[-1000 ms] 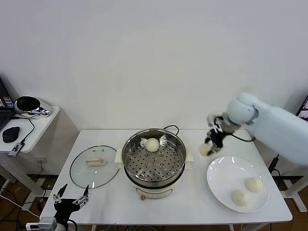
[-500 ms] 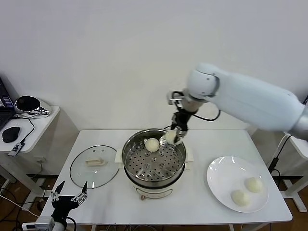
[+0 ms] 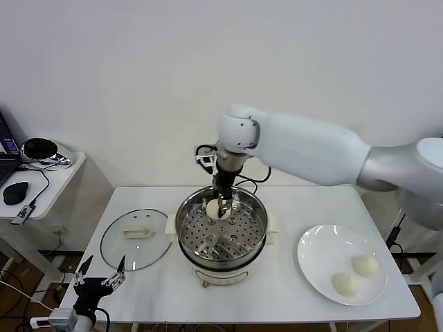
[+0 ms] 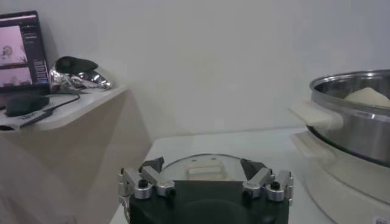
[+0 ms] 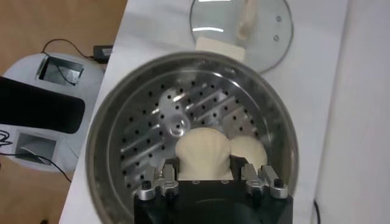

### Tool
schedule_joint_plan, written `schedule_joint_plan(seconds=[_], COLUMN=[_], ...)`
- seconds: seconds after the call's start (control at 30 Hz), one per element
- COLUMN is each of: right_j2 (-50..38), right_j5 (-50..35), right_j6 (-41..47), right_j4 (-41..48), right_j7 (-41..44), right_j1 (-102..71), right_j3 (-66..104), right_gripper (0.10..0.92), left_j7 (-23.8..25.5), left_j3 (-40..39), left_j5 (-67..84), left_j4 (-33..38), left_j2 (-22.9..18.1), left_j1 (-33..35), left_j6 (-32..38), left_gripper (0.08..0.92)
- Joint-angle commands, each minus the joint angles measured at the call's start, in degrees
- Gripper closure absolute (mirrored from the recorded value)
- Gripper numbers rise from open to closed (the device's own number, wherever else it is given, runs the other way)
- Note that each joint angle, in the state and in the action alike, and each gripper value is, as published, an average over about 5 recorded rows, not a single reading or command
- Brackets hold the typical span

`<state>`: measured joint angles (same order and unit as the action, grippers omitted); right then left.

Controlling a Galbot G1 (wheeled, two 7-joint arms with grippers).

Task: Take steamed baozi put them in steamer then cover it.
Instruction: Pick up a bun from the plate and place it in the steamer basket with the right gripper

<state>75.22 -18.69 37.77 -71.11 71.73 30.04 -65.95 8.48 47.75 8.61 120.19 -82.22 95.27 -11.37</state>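
The steamer (image 3: 181, 220) stands mid-table, its perforated tray showing in the right wrist view (image 5: 146, 140). My right gripper (image 3: 223, 203) is moving above the pot and is shut on a baozi (image 5: 204, 155), held over the tray's far part. A second baozi (image 5: 248, 152) lies on the tray, below the held one. In the head view one baozi (image 3: 212, 208) shows beside the fingers. Two more baozi (image 3: 365, 265) (image 3: 345, 283) lie on the white plate (image 3: 318, 243). The glass cover (image 3: 135, 238) lies flat left of the steamer. My left gripper (image 3: 100, 282) is open and idle at the table's front left corner.
The steamer's black cord (image 3: 249, 184) runs behind the pot. A side table (image 3: 41, 181) with a mouse and a shiny object stands to the far left. From the left wrist, the cover (image 4: 201, 165) lies just beyond the fingers and the steamer (image 4: 359, 128) is beside it.
My right arm has swung left from beside the plate to over the steamer, carrying a baozi. The left arm has risen a little.
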Motion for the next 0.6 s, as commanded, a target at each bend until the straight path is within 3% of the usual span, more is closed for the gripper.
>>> schedule_joint_plan(seconds=[0.03,0.6], right_j2=[5.55,11.34], right_j5=[1.27,6.27], right_j6=[0.57,-0.32], right_j4=[3.88,11.91], right_j7=[-0.19,-1.83], right_j1=[-3.4,-8.49], right_j3=[-0.65,1.34], right_gripper=[0.499,0.499], left_j7=[0.06,0.06], left_j3=[-0.14,-0.58], left_j5=[0.08,0.72], left_j4=[-0.02,-1.49], left_j2=[0.0,-0.06], left_j1=[-0.04,-0.86], left_j6=[-0.03,0.0], left_gripper=[0.177,0.177])
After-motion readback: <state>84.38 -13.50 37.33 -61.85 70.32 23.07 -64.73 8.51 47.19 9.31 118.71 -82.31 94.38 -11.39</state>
